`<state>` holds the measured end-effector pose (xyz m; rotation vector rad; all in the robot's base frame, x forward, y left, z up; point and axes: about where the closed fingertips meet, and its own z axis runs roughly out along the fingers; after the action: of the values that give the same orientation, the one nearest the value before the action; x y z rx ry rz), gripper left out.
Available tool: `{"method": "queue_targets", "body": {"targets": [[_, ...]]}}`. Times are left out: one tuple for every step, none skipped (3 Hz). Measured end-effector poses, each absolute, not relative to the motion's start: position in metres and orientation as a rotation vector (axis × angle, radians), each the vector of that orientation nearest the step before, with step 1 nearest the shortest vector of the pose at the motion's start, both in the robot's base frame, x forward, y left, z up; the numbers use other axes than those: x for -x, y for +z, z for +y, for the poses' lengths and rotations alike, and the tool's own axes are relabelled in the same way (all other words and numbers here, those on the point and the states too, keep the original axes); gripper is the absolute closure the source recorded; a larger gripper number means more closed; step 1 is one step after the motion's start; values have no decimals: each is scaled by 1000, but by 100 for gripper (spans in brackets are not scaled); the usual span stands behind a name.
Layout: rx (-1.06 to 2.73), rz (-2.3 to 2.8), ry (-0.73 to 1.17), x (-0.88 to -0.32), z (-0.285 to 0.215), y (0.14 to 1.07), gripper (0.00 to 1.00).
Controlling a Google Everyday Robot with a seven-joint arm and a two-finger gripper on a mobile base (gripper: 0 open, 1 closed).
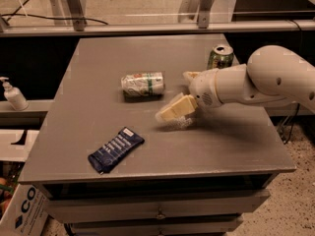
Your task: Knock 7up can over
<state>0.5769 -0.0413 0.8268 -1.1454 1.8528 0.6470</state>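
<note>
7up can (142, 84) on its side, gripper (172, 111) nearby

Dim, warm overhead light casts a soft shadow beneath the end effector (175, 110) hovering above the table (93, 77) middle.

We see the claw (176, 109) only as a pale blur above the tabletop (98, 132), just right of the pale can (142, 84), whose print is too smeared to read. The arm (256, 85) runs off the right edge and covers the lower part of the green can (220, 56). Lettering on the dark packet (116, 149) is too small for us. The cardboard box (19, 208) is cut by the bottom left corner.
</note>
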Motion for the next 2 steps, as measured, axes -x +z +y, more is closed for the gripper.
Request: {"method": "queue_targets", "body": {"targets": [[1056, 1828, 654, -578, -67, 822, 0], [1041, 1824, 653, -577, -74, 822, 0]]}}
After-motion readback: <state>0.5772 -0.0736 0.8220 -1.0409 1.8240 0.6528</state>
